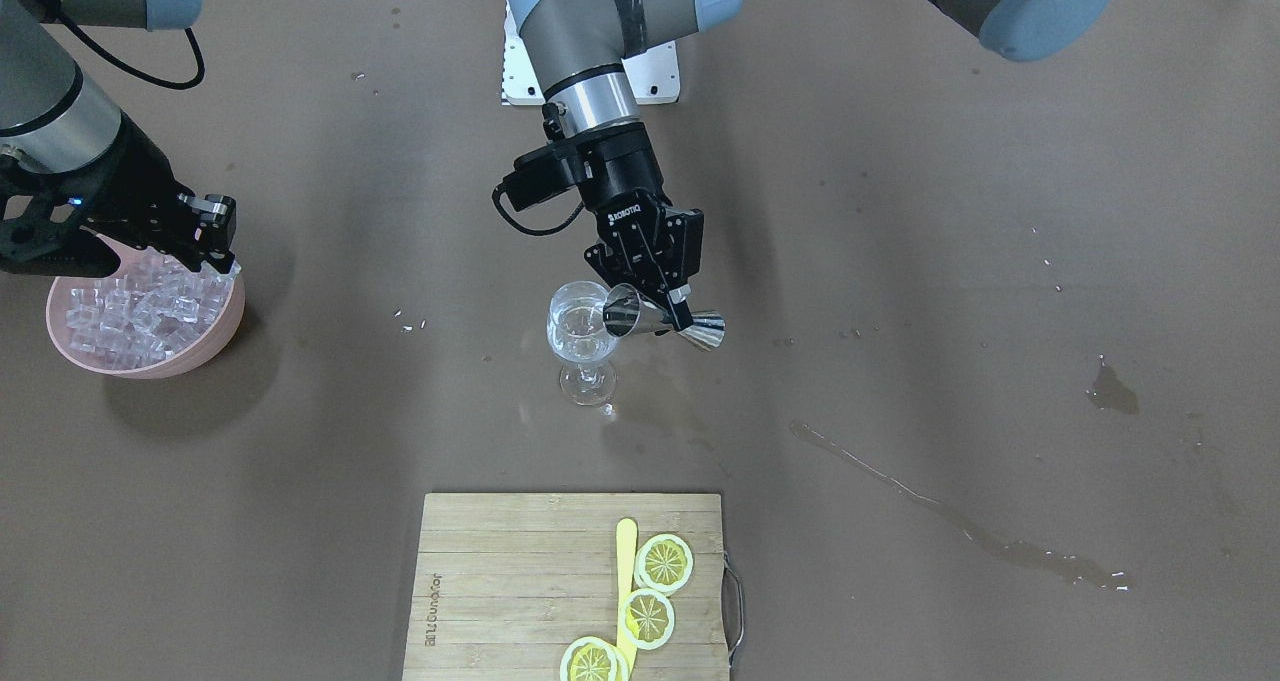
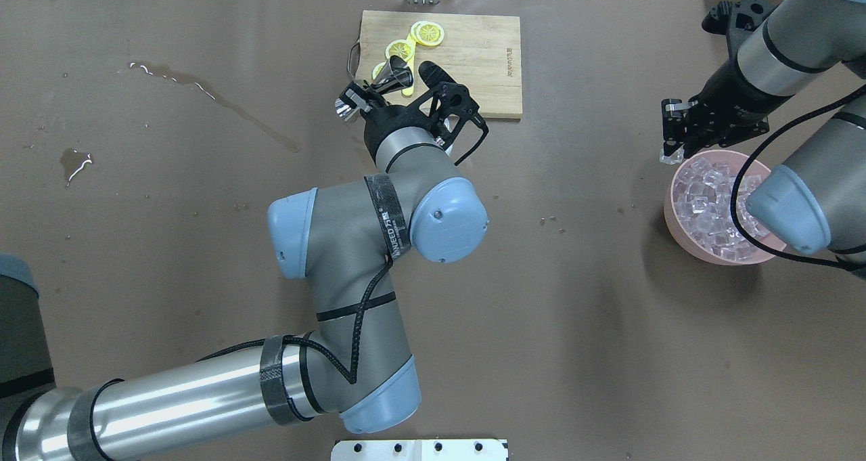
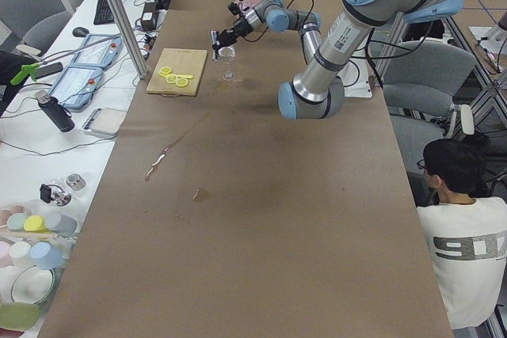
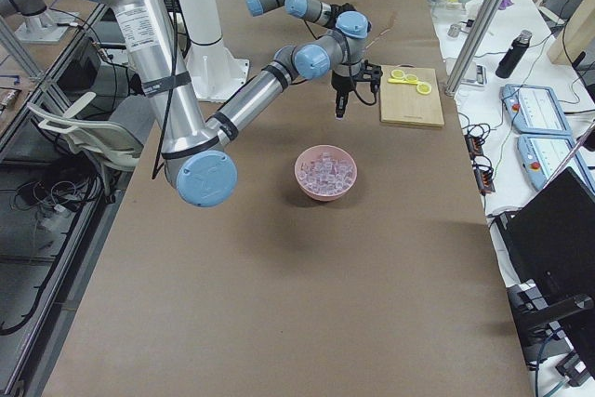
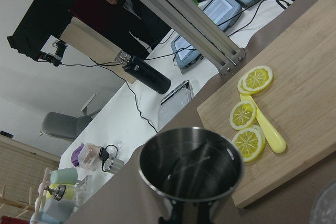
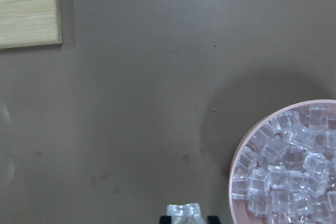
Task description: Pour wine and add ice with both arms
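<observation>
Jigger (image 1: 632, 314) clamped in left pincer (image 1: 678, 311), ice cube (image 6: 183, 211) in right pincer (image 1: 216, 247)

Overhead view: wine glass (image 1: 580, 336) hidden behind the left gripper (image 2: 365, 101) and wrist; both ends of the jigger (image 2: 394, 74) clear of them. Front view: far rim of the pink bowl (image 1: 200, 346) covered by the right gripper (image 1: 215, 249); cutting board (image 1: 500, 581) and lowest lemon slice (image 1: 590, 661) cut off at the bottom edge. Right wrist view: held ice cube (image 6: 184, 212) clipped by the bottom edge, bowl cropped at the corner. Left wrist view: glass a blur in the lower right corner. Side views: both grippers too small to judge.
</observation>
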